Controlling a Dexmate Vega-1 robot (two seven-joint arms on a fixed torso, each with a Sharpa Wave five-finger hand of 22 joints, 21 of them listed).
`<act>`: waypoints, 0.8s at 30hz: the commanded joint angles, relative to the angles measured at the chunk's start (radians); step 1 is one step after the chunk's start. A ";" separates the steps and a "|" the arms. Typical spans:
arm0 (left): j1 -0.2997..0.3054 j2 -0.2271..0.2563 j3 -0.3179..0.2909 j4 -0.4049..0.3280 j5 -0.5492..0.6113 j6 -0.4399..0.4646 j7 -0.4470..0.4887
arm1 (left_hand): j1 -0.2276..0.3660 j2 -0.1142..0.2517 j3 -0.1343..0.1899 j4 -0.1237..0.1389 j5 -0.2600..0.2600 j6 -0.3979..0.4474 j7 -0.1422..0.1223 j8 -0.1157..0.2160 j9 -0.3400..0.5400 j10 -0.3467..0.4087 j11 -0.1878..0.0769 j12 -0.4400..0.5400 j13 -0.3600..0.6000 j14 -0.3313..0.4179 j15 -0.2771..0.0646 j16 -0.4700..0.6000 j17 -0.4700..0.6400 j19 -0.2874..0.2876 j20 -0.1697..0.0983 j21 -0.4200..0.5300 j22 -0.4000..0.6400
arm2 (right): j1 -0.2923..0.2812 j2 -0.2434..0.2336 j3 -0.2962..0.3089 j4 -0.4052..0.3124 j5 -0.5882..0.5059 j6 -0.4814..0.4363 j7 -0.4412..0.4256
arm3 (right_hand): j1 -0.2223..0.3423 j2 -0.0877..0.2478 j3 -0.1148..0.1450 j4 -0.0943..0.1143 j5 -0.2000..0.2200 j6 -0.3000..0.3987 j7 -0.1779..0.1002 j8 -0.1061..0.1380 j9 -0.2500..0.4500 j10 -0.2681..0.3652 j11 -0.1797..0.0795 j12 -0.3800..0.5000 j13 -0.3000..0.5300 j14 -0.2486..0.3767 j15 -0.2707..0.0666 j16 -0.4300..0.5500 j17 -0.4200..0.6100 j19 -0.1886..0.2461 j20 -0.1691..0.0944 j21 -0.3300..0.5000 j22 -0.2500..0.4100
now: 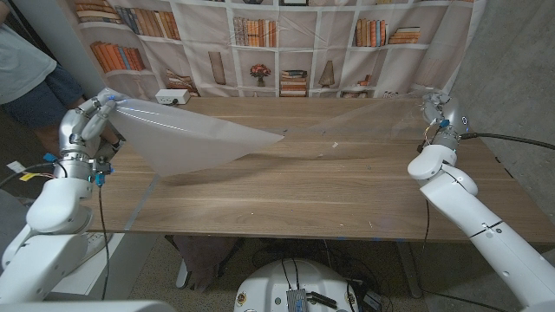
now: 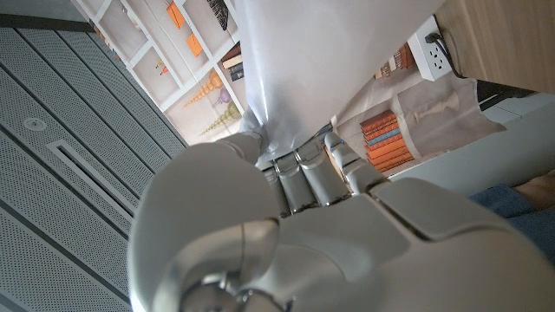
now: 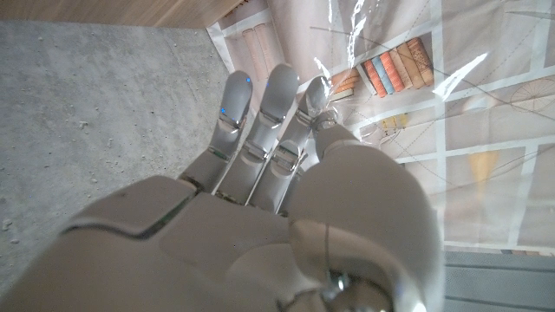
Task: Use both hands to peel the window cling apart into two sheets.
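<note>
A white frosted sheet (image 1: 186,134) hangs from my left hand (image 1: 87,121) at the table's left edge and tapers to a point near the middle. My left hand (image 2: 295,182) pinches its corner, and the white sheet (image 2: 321,61) spreads out beyond the fingers. A clear sheet (image 1: 364,121), almost invisible, stretches from the white sheet's tip to my right hand (image 1: 440,113) at the far right of the table. My right hand (image 3: 277,130) holds the clear sheet (image 3: 390,95), which glints with highlights in front of the bookshelf backdrop.
The wooden table (image 1: 303,186) lies under both sheets. A white power strip (image 1: 173,95) sits at its far left edge before a printed bookshelf backdrop (image 1: 286,43). A person (image 1: 26,74) stands at the upper left, close to my left hand.
</note>
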 commanded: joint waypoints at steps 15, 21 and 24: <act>-0.006 -0.010 0.000 0.032 0.008 -0.006 -0.010 | -0.011 0.000 0.007 0.008 0.002 -0.006 0.010 -0.014 0.007 -0.010 0.004 -0.001 -0.001 -0.007 -0.050 0.002 -0.004 0.008 0.000 0.000 0.003 | -0.009 0.010 0.022 -0.010 0.018 -0.043 -0.017 | -0.009 -0.002 0.002 -0.002 0.006 0.010 -0.002 0.005 0.003 0.003 0.002 0.007 0.005 0.005 -0.060 0.005 0.002 0.003 -0.159 0.006 0.002; -0.001 -0.003 0.000 0.019 -0.004 0.008 -0.018 | -0.011 0.000 0.008 0.007 0.002 -0.009 0.007 -0.016 0.009 -0.013 0.002 -0.001 0.000 -0.009 -0.050 0.002 -0.005 0.020 -0.006 0.003 0.003 | -0.014 0.012 0.017 -0.011 0.020 -0.020 -0.021 | -0.008 -0.001 0.002 -0.002 0.006 0.009 -0.002 0.005 0.003 0.004 0.002 0.008 0.005 0.006 -0.060 0.006 0.003 0.003 -0.159 0.006 0.001; -0.015 0.001 0.013 0.025 -0.012 0.000 -0.030 | -0.011 -0.002 0.007 0.004 0.001 -0.005 0.005 -0.016 0.012 -0.011 0.003 0.001 -0.002 -0.007 -0.051 0.006 -0.003 -0.020 0.008 -0.015 0.003 | -0.006 0.000 0.000 -0.014 0.008 -0.010 -0.013 | -0.009 -0.001 0.002 -0.002 0.006 0.010 -0.002 0.005 0.002 0.004 0.002 0.007 0.004 0.006 -0.060 0.006 0.002 0.004 -0.159 0.007 0.002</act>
